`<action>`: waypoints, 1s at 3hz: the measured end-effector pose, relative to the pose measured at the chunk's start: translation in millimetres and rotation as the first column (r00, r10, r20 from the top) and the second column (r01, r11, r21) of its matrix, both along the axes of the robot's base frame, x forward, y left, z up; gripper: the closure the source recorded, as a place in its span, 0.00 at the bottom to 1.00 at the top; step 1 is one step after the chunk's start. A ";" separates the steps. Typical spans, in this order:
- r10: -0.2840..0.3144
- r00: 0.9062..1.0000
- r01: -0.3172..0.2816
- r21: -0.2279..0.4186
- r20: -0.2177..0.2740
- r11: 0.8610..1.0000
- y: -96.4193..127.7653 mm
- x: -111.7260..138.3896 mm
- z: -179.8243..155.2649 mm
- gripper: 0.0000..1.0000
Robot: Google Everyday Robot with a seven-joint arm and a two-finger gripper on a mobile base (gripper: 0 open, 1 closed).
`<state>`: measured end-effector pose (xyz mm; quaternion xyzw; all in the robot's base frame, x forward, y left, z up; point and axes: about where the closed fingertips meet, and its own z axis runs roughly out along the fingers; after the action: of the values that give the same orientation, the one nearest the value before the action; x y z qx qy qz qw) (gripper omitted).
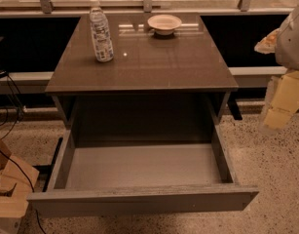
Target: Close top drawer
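One top drawer [144,177] stands pulled far out from under the table [154,65], front panel nearest the camera. On the table sit a water bottle [101,30] and a bowl [164,23], apart. The pincer [284,99] hangs right of the drawer, not touching it; it is open.

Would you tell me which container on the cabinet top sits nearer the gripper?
The shallow white bowl, back centre-right; the clear plastic bottle stands farther left. The gripper hangs at the picture's right edge.
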<state>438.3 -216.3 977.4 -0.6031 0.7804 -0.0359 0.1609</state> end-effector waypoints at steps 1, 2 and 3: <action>0.000 1.000 0.000 0.000 0.000 1.000 0.0 0.0 0.1 0.00; 0.000 1.000 0.000 0.000 0.011 1.000 0.7 0.1 2.6 0.18; 0.000 1.000 0.001 0.034 -0.007 0.999 2.5 -6.2 -15.8 0.42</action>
<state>432.1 -213.9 961.5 -0.6002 0.7817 -0.0204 0.1684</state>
